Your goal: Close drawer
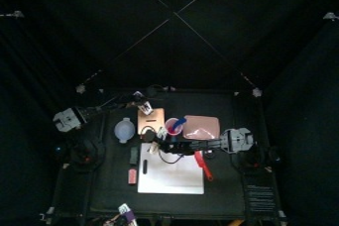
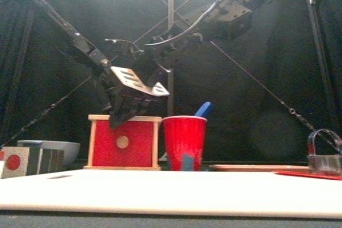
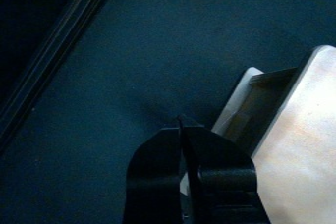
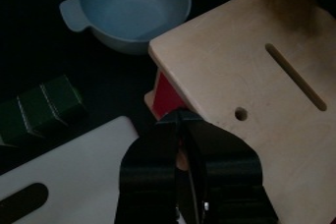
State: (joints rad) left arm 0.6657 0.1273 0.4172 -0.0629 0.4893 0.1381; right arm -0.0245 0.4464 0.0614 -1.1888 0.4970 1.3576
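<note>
1. The drawer (image 3: 269, 95) sits in a light-tan wooden box (image 2: 123, 140) with a red front, at the back left of the table (image 2: 174, 194) — it is shut.
2. The left end effector (image 3: 184, 130) hangs beside the box's open back, jaws narrow, holding nothing.
3. The right end effector (image 4: 184, 125) is at the box's front, by its top edge — jaws nearly together, empty.
4. A red cup (image 2: 185, 142) stands just right of the box.
</note>
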